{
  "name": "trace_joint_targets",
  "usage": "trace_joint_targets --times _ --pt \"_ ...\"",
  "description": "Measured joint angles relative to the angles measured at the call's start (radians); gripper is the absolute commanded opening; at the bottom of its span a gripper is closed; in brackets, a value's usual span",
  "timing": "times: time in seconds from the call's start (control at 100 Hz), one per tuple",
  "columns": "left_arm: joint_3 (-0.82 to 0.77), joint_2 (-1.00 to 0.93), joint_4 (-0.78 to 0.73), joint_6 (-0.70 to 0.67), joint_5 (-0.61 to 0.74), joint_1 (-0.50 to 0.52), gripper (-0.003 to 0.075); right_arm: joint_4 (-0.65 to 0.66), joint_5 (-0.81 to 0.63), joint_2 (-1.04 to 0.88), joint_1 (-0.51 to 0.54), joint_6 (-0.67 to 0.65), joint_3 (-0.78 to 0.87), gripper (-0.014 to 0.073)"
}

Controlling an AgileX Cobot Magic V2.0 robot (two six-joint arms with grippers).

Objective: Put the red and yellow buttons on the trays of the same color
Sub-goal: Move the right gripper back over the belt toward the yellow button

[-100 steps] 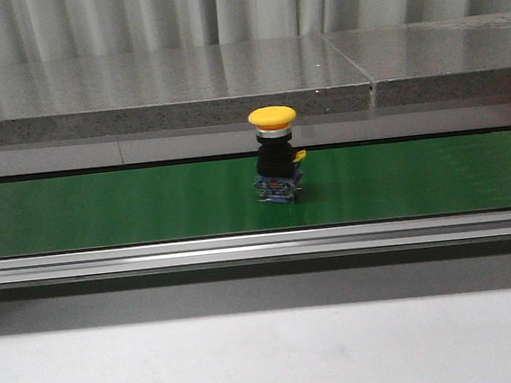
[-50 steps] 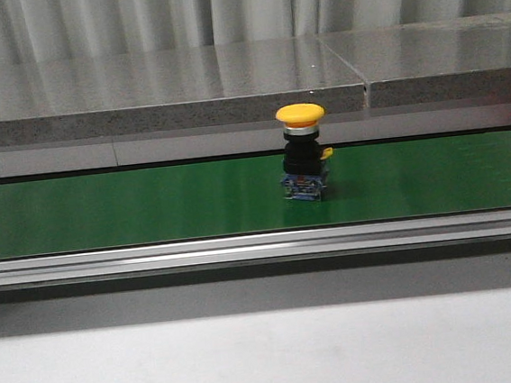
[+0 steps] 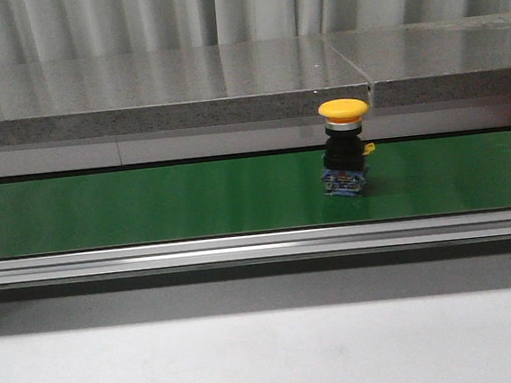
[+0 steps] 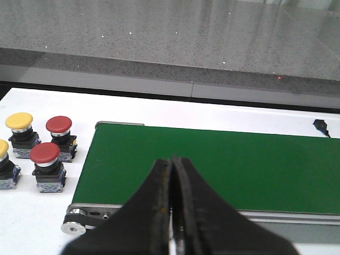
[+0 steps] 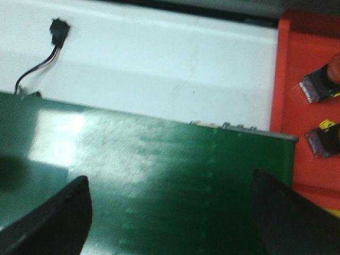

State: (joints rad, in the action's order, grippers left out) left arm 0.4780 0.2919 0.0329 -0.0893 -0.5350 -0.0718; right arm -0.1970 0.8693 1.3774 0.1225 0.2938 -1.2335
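A green conveyor belt [image 3: 148,206] spans the table [image 4: 159,109], carrying an upright yellow button [image 3: 346,148] right of centre. The right hand [image 5: 170,212] moves spread wide above the belt's end, beside the red tray [image 5: 303,106]; the left hand [image 4: 172,212] is pressed closed over the other end, near spare buttons [image 4: 45,154]. A good catch likely means keeping those fingers wide, straddling the black body and closing below the cap.

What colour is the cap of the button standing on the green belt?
Yellow. The button stands on the belt; the front view shows it best.
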Motion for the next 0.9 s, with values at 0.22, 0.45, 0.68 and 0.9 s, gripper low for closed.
trace_joint_targets --times 0.22,0.45,0.68,0.9 --pt "0.000 0.000 0.000 0.000 0.000 0.000 -0.0019 0.000 0.092 -0.046 -0.054 0.070 0.112 0.0602" --pt "0.000 0.000 0.000 0.000 0.000 0.000 -0.0019 -0.002 0.061 -0.046 -0.130 0.082 0.161 0.0602" --pt "0.000 0.000 0.000 0.000 0.000 0.000 -0.0019 -0.008 0.015 0.000 -0.208 0.090 0.161 0.0602" --pt "0.000 0.000 0.000 0.000 0.000 0.000 -0.0019 -0.019 -0.071 0.079 -0.266 0.093 0.161 0.0602"
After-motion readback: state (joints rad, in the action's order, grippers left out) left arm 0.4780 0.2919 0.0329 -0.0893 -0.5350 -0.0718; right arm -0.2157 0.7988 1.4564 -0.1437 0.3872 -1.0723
